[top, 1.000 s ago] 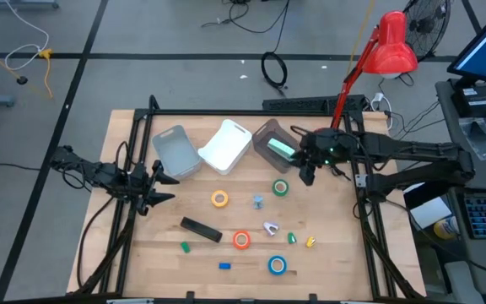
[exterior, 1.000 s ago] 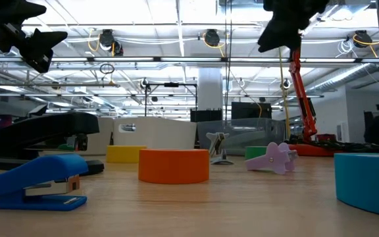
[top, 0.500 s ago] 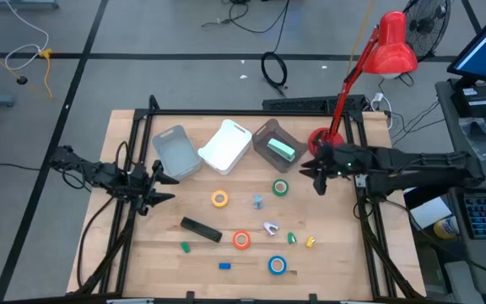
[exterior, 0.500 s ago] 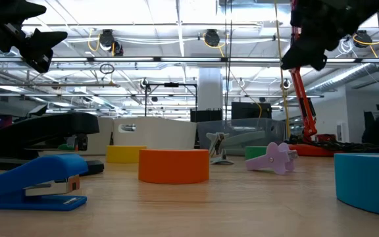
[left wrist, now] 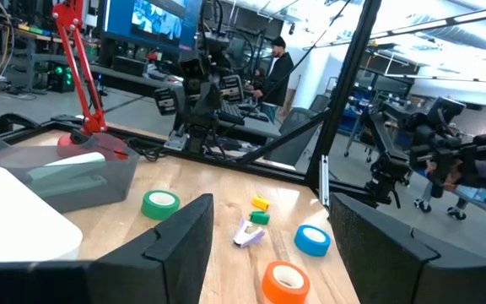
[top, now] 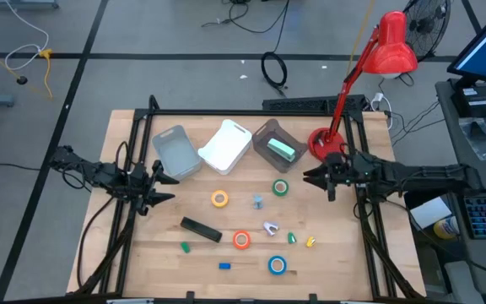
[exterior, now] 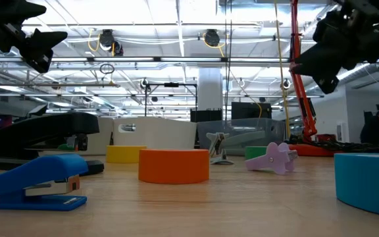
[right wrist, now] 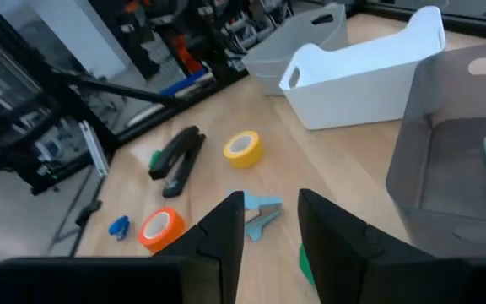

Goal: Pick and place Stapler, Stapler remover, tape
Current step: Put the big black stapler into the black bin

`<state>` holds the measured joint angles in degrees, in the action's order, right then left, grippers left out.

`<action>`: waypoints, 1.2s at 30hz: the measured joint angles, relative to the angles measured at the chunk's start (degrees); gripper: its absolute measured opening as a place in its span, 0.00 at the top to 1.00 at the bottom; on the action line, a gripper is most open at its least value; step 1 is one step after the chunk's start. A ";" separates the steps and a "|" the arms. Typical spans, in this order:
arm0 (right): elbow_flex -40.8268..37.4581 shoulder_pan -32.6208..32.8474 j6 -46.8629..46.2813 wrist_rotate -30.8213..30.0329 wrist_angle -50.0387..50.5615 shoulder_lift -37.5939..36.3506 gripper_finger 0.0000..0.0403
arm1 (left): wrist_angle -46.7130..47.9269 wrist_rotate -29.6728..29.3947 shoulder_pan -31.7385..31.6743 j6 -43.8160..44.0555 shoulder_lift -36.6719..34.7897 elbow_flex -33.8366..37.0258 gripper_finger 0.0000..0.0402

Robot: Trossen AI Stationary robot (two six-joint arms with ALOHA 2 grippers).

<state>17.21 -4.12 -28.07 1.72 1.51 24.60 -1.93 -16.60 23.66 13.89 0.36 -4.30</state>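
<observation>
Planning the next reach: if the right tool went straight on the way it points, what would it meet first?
Likely the pale blue staple remover, lying just ahead between the right tool's fingers; depth is uncertain.

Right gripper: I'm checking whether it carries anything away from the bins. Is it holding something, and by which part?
Nothing is held. The right gripper hangs above the table's right edge with its fingers slightly apart and nothing between them.

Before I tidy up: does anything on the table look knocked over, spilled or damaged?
Nothing stands out. The tape rolls, yellow, green, orange and blue, lie flat, and the three bins stand upright.
</observation>
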 joint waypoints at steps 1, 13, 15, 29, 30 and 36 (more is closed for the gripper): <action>-0.39 0.00 -0.26 0.06 -0.02 -1.10 0.73 | 0.01 0.00 -0.02 0.00 0.01 0.00 0.40; -1.37 0.00 0.72 -0.12 -0.01 -8.83 0.73 | -0.07 0.00 -0.02 0.11 0.02 0.00 0.40; -1.37 0.00 0.80 -0.59 -0.01 -9.30 0.73 | -0.48 0.00 -0.01 0.28 0.02 -0.02 0.40; -1.37 -0.02 -1.74 -3.46 -0.05 -10.75 0.73 | 7.25 -2.32 0.79 16.93 9.49 -10.57 0.40; -1.37 -0.02 -1.96 -3.45 -0.05 -10.75 0.73 | 10.65 -2.18 0.81 18.70 12.10 -12.60 0.40; -1.37 -0.02 -2.76 -3.47 -0.05 -10.75 0.73 | 26.49 3.02 0.80 25.06 30.53 -25.43 0.40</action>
<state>15.84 -4.14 -30.83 -1.75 1.45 13.85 24.57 -13.58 24.46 38.95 30.89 -29.72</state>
